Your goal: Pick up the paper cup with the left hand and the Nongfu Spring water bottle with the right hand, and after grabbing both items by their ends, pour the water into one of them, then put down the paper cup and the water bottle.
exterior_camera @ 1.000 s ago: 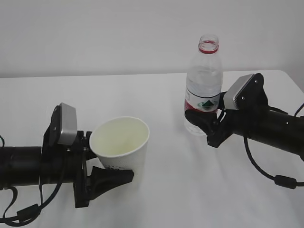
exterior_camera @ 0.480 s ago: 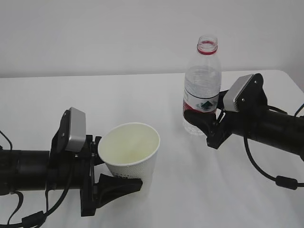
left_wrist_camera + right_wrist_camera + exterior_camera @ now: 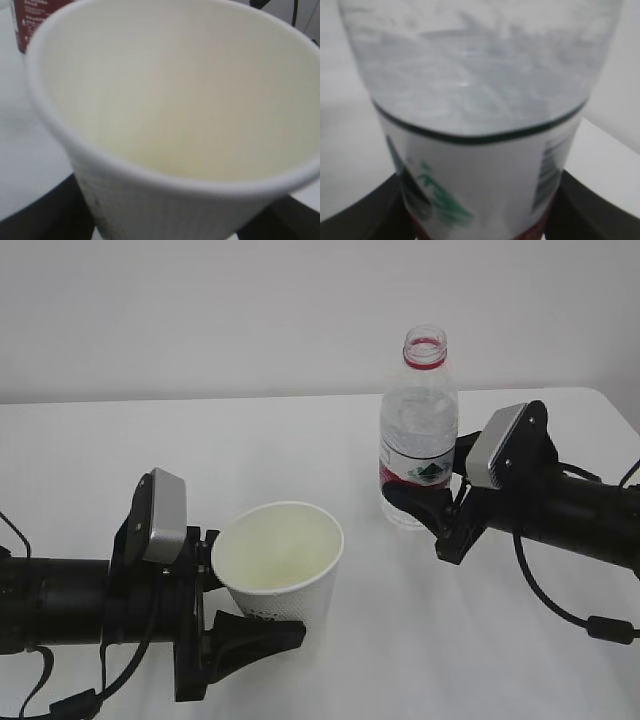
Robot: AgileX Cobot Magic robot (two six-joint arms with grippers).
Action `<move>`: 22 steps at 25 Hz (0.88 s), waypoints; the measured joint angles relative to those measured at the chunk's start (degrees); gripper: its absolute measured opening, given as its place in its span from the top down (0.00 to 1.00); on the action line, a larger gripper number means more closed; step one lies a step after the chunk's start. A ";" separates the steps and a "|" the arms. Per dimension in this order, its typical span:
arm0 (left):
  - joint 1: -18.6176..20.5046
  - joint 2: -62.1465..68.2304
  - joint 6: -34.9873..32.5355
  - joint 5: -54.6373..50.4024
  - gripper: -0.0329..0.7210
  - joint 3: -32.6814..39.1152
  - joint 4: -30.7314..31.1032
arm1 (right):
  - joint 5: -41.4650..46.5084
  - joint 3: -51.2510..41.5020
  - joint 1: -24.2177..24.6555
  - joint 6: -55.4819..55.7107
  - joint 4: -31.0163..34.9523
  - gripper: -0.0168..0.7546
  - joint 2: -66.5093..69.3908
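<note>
Both items gripped and held off the white table [image 3: 330, 440]; pour not yet begun.

The left hand [image 3: 215, 605] grips the paper cup [image 3: 280, 570] near its base, mouth up. The right hand [image 3: 425, 508] clamps the Nongfu Spring water bottle [image 3: 418, 425] low at its label, long axis upright, uncapped. The bottle stands right of and above the cup, apart; judged, pouring requires tipping its neck leftward over the cup.
</note>
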State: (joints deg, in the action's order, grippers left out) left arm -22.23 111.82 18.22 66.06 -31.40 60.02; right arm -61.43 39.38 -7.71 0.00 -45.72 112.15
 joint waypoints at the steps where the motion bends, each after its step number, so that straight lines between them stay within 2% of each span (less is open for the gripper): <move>1: -0.53 0.00 0.00 0.00 0.24 0.00 0.00 | 0.00 0.00 0.00 -1.10 -0.40 0.35 0.00; 11: -4.29 0.00 0.09 0.00 0.24 0.00 -1.03 | 0.00 0.00 0.00 -5.69 -3.57 0.35 -0.03; 22: -5.46 0.00 0.09 0.00 0.24 0.00 -1.40 | -0.12 0.00 0.00 -8.20 -4.12 0.35 -5.32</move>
State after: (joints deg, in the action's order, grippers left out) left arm -27.69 111.82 18.32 66.06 -31.40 58.62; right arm -61.55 39.38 -7.71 -8.20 -49.84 106.83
